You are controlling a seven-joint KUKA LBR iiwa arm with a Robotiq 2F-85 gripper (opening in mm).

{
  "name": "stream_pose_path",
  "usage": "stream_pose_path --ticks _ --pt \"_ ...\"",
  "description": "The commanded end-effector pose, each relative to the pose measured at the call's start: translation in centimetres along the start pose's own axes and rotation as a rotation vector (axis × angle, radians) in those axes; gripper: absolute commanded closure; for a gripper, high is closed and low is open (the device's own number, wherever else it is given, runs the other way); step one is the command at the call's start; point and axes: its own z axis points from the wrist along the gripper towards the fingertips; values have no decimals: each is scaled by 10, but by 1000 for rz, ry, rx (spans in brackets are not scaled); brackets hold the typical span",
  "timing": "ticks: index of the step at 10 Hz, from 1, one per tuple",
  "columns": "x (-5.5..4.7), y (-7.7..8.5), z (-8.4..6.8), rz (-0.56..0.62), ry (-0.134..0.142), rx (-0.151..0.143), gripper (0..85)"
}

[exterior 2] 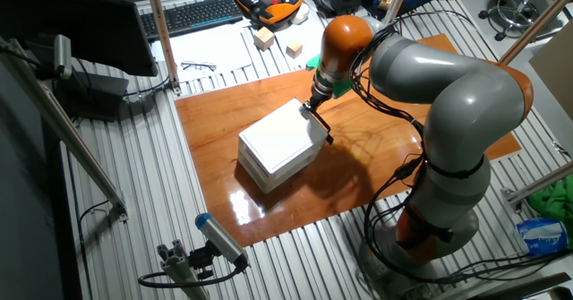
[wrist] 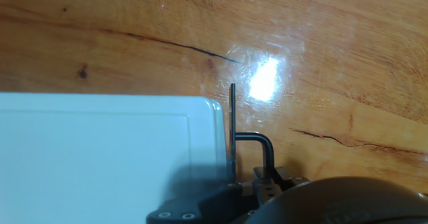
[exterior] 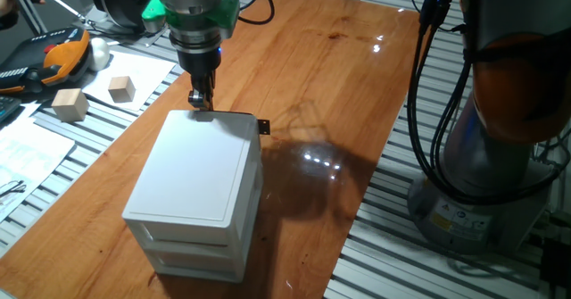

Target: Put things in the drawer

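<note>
The white cabinet (exterior: 192, 170) stands on the wooden board; it also shows in the other fixed view (exterior 2: 279, 139). Its top drawer looks pushed in: only the thin dark front edge (exterior: 236, 116) and the small black knob (exterior: 263, 127) show. In the hand view the front edge (wrist: 232, 130) and the knob (wrist: 264, 144) lie beside the white cabinet top (wrist: 100, 157). My gripper (exterior: 202, 108) points down over the cabinet's far edge, just above the drawer front, fingers close together. It also shows in the other fixed view (exterior 2: 313, 103). The tiny cube is out of view.
Two larger pale wooden blocks (exterior: 70, 104) (exterior: 121, 87) lie on paper at the far left. An orange and black device (exterior: 62, 53) lies behind them. The arm's base (exterior: 500, 156) and cables stand at the right. A keyboard (exterior 2: 192, 13) and glasses (exterior 2: 197, 65) lie beyond the board.
</note>
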Motion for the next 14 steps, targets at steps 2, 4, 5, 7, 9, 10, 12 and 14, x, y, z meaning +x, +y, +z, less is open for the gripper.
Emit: stream_pose_path --ticks 2,4,5,7,9,10,12,14 --pt "1 0 0 5 -2 -1 850" --pt "1 1 0 22 -11 1 680" --pt "1 1 0 35 -14 -3 680" --pt "1 1 0 55 -14 -4 510" --pt "0 0 1 70 -15 -2 340" --pt "0 0 1 81 -15 -6 340" --pt "-1 -2 0 89 -14 -18 340" --pt "-3 -8 -6 91 -9 -26 340"
